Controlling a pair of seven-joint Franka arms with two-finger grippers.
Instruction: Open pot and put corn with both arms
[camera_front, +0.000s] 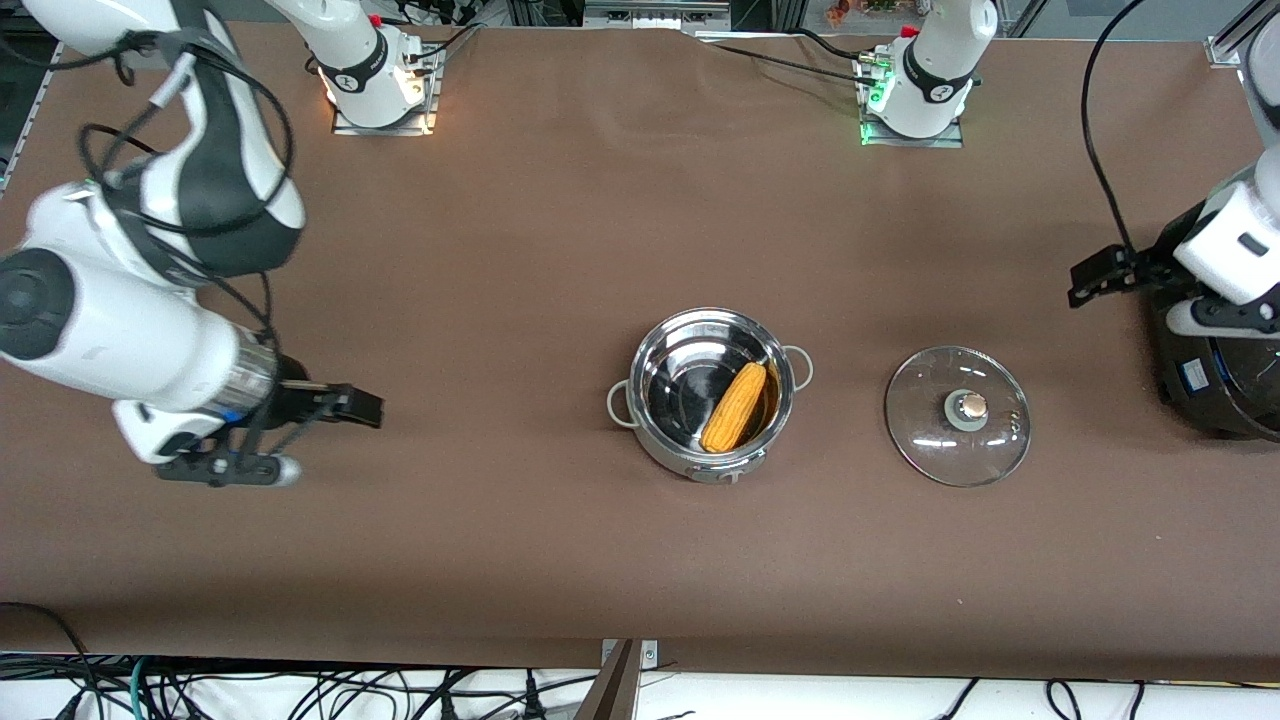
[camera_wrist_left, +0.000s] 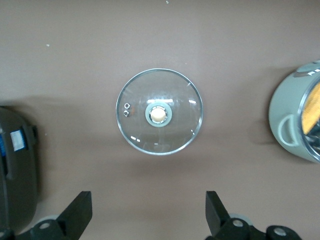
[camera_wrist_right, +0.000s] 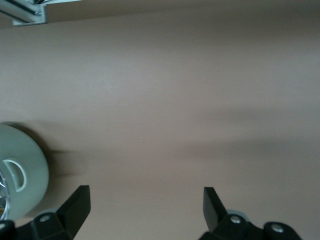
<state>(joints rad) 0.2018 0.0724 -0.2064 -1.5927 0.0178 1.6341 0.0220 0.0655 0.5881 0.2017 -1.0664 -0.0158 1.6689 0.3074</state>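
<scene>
- Nearest the front camera sits the pot (camera_front: 712, 394), uncovered, with the corn (camera_front: 735, 407) lying slanted inside against the wall on the lid's side.
- Left gripper (camera_wrist_left: 149, 212): fingers spread wide, empty, up over bare table near the glass lid (camera_front: 958, 415), which lies flat, knob up, beside the pot toward the left arm's end.
- Right gripper (camera_wrist_right: 145, 210): likewise spread and empty, over the table (camera_front: 520, 250) well apart from the pot, toward the right arm's end.
- By my judgement the task looks unfinished. What remains risky is any low sweep by the left arm, which could strike the knob and slide the lid into the pot.
</scene>
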